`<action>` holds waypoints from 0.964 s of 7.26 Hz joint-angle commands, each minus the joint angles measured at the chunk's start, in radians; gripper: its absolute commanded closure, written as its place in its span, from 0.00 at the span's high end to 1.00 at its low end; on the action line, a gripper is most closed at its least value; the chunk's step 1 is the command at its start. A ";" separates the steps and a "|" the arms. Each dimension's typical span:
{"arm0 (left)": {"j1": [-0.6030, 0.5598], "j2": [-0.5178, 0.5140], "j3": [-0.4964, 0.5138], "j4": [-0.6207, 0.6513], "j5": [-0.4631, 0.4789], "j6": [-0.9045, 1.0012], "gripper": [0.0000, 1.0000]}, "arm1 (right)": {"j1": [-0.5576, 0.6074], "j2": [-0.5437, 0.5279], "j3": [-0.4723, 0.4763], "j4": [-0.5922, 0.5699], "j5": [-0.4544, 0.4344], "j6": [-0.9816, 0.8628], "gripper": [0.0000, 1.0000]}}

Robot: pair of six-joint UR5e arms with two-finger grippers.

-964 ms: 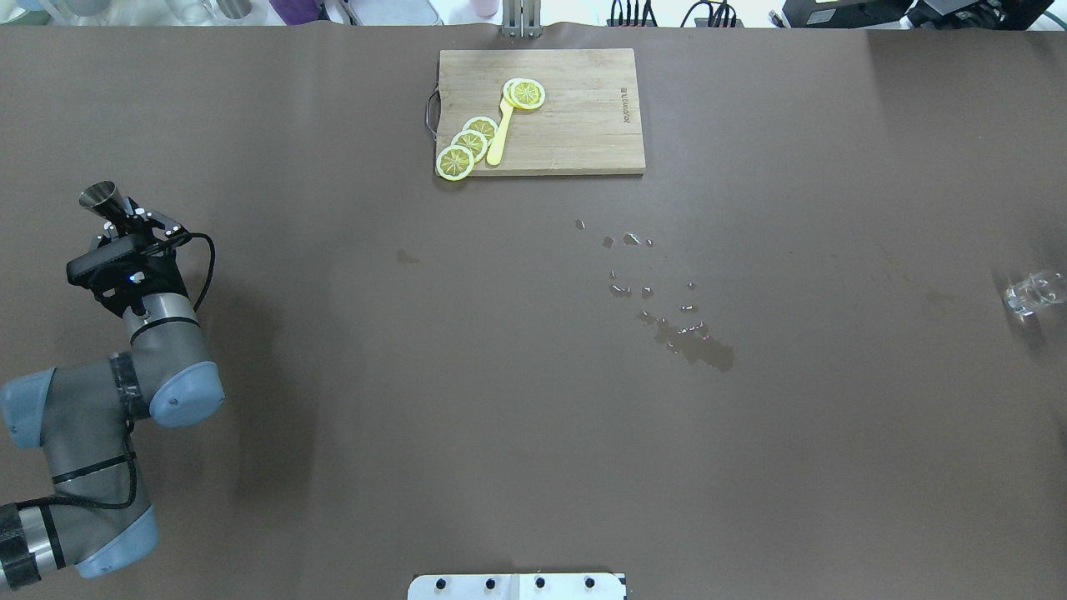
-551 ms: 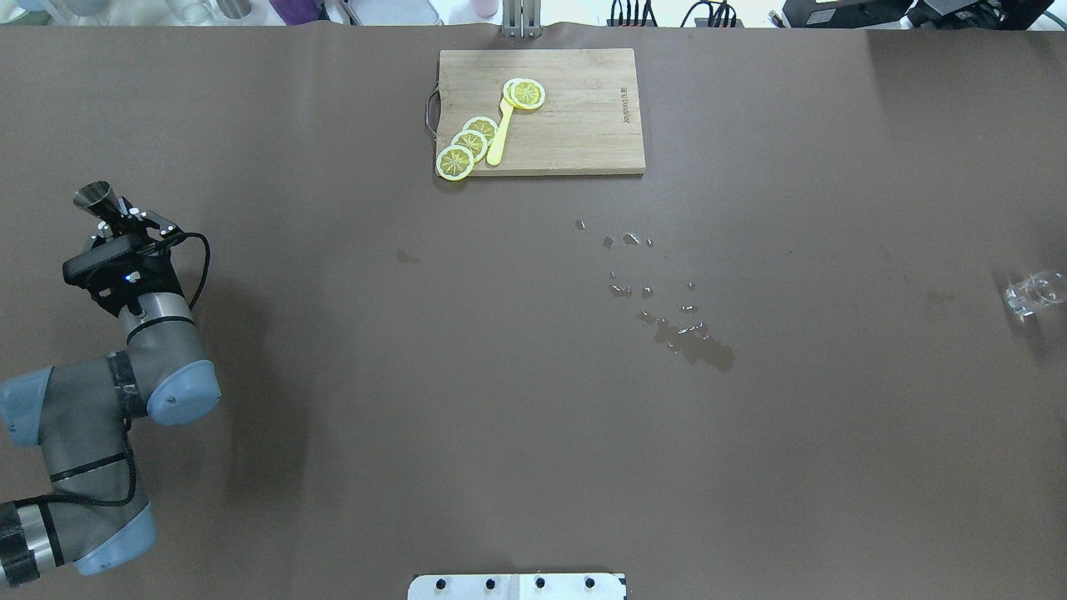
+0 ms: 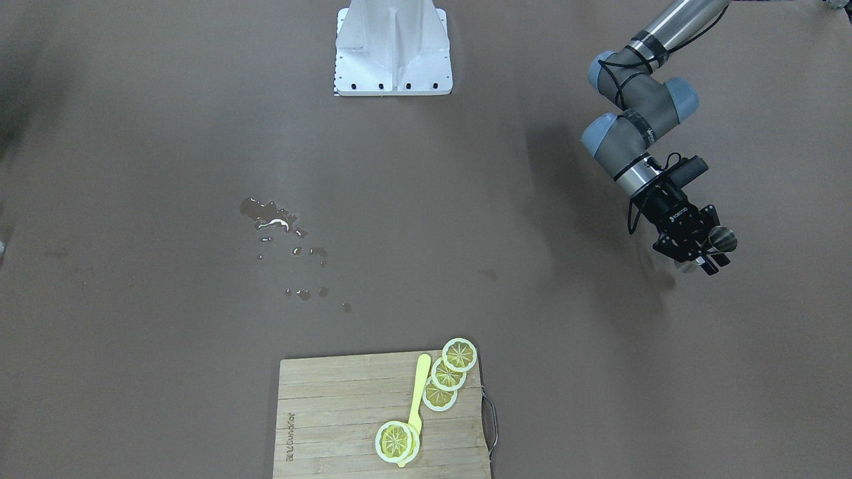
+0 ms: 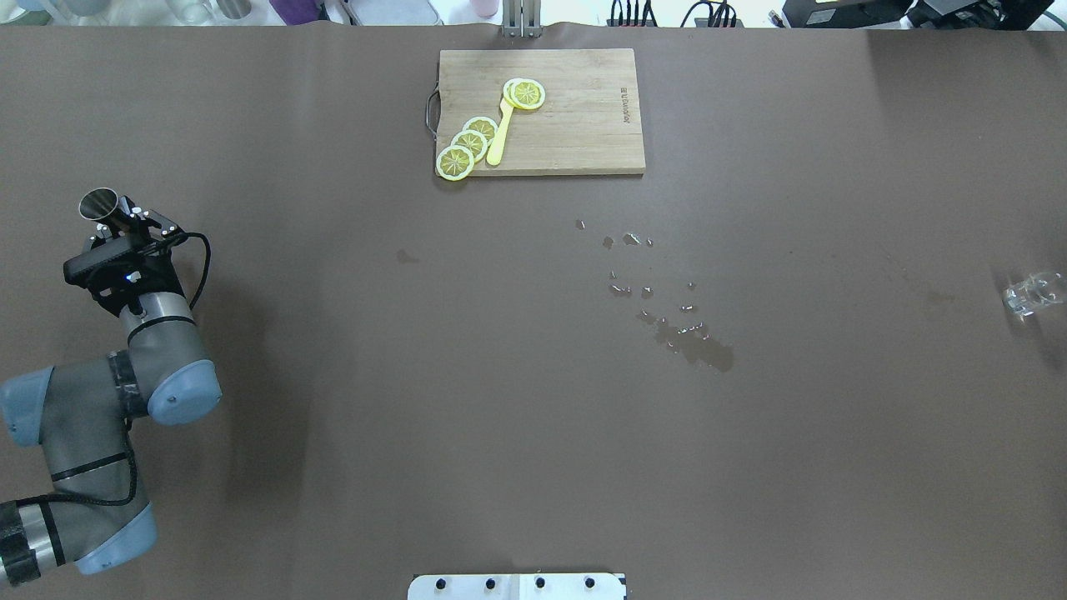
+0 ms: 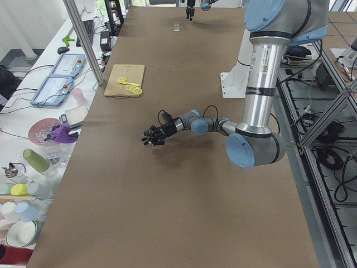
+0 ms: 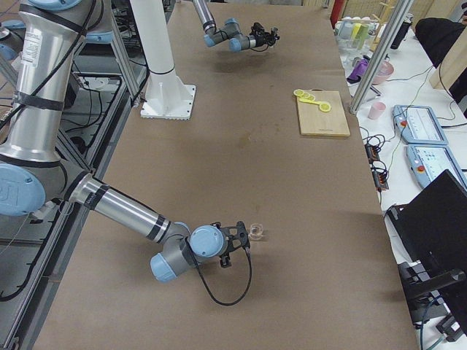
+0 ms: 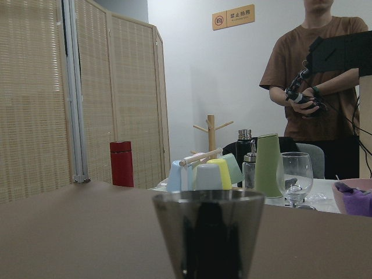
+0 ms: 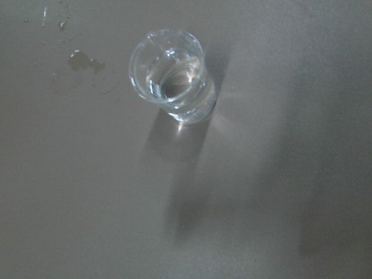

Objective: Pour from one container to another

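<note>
The grey steel jigger [image 4: 98,203] hangs above the table at its far left end, gripped at the waist by my left gripper [image 4: 122,222]. The jigger's open mouth faces up. In the left wrist view its upper cone [image 7: 209,232] fills the bottom centre. The front view shows the jigger [image 3: 722,238] beside the same gripper [image 3: 703,250]. The clear glass cup [image 4: 1032,293] stands upright at the table's far right edge. The right wrist view looks down on the cup [image 8: 171,75], with no fingers showing. My right gripper [image 6: 235,239] sits just beside the cup [image 6: 255,231]; it is open.
A wooden chopping board [image 4: 583,125] with lemon slices [image 4: 455,162] and a yellow spoon lies at the far middle. Spilled liquid [image 4: 700,346] and drops wet the table centre-right. A person [image 7: 317,70] stands beyond the table end, behind cups and bottles.
My left gripper has shifted slightly left with the jigger, and the jigger's mouth now looks rounder from above. The glass cup has not moved.
</note>
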 commanded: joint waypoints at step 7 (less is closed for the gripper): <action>0.002 -0.002 -0.008 -0.002 0.002 0.007 0.94 | -0.049 0.034 0.244 -0.565 -0.113 -0.027 1.00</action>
